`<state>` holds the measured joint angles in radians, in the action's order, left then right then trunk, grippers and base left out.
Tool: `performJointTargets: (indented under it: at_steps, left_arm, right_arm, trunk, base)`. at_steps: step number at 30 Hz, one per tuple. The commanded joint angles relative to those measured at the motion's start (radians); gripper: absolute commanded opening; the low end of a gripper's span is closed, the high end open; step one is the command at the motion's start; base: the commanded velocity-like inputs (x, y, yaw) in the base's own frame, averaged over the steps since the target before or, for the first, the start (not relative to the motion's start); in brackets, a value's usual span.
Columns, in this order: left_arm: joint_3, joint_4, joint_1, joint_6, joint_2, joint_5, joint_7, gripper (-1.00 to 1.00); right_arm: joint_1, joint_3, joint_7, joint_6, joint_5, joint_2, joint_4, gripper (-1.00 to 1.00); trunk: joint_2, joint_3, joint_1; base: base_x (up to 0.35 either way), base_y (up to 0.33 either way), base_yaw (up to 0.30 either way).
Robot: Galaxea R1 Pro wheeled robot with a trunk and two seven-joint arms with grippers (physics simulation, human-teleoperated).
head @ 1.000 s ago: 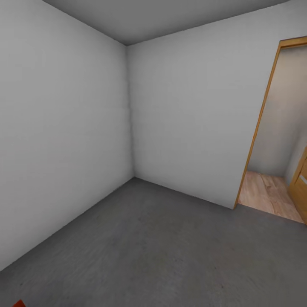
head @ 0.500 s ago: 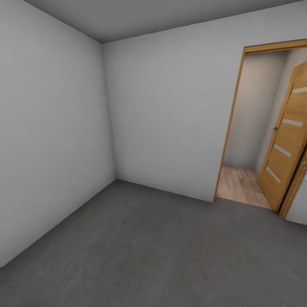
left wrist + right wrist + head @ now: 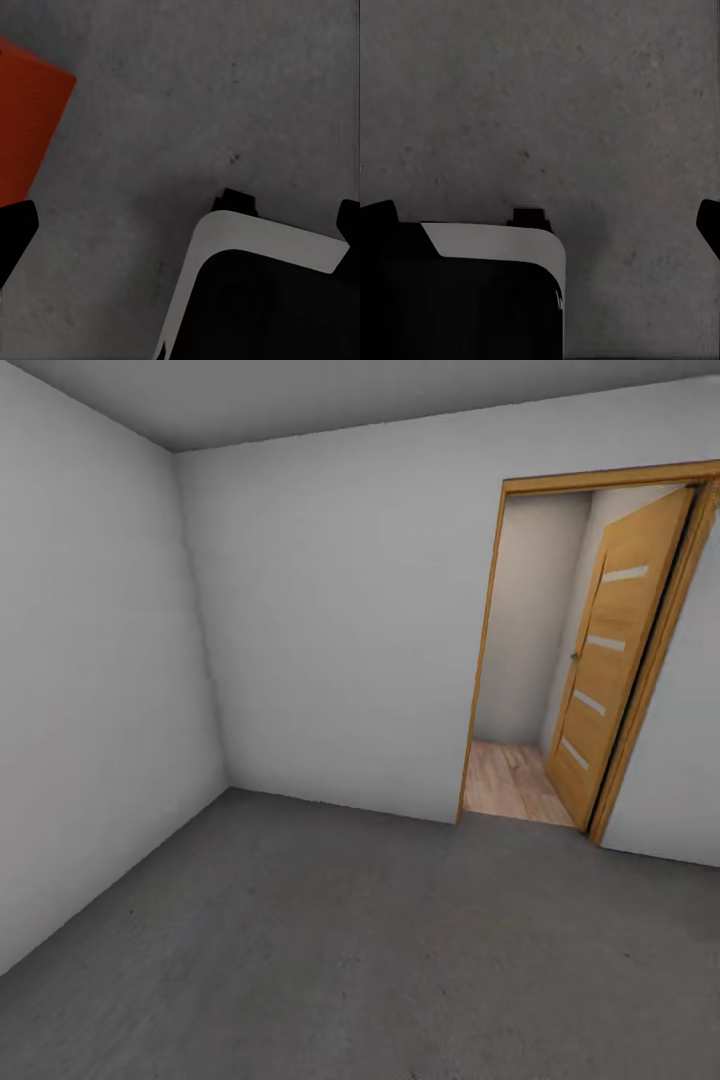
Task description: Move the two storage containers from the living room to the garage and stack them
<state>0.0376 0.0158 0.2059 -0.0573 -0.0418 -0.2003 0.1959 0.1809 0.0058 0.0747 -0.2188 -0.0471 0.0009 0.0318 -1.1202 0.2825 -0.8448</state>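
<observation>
Grey concrete floor (image 3: 330,950) meets plain white walls (image 3: 330,620); an open wooden door (image 3: 605,670) shows light plank flooring beyond. At the left wrist, a red-orange storage container (image 3: 30,127) lies on concrete beside the spread left gripper (image 3: 180,217). The right gripper (image 3: 547,217) is spread above bare concrete.

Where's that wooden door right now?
In the head view the door is on the right, swung open in its frame in the white wall, with light wood flooring beyond it and grey concrete floor in front.
</observation>
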Motion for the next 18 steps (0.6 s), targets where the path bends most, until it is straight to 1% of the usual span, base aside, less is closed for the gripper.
performJointTargets:
  at_steps: [1,7,18]
  left_arm:
    - [0.003,0.0,0.0,-0.004,0.0,-0.005,0.0,1.0]
    - [0.001,0.0,0.0,-0.004,-0.001,-0.005,0.0,1.0]
    - [0.003,0.0,0.001,-0.004,-0.001,-0.005,0.0,1.0]
  right_arm:
    - [0.002,0.0,0.0,-0.005,-0.005,0.001,0.003,1.0]
    - [0.002,0.0,-0.023,-0.005,-0.004,0.003,0.003,1.0]
    - [0.002,0.0,-0.026,-0.005,-0.003,0.003,0.003,1.0]
  trunk:
    - [-0.001,0.001,0.0]
    - [-0.001,0.001,0.0]
    - [-0.001,0.001,0.0]
  base:
    - [0.0,0.0,-0.297]
    - [0.0,0.0,-0.297]
    - [0.0,0.0,-0.297]
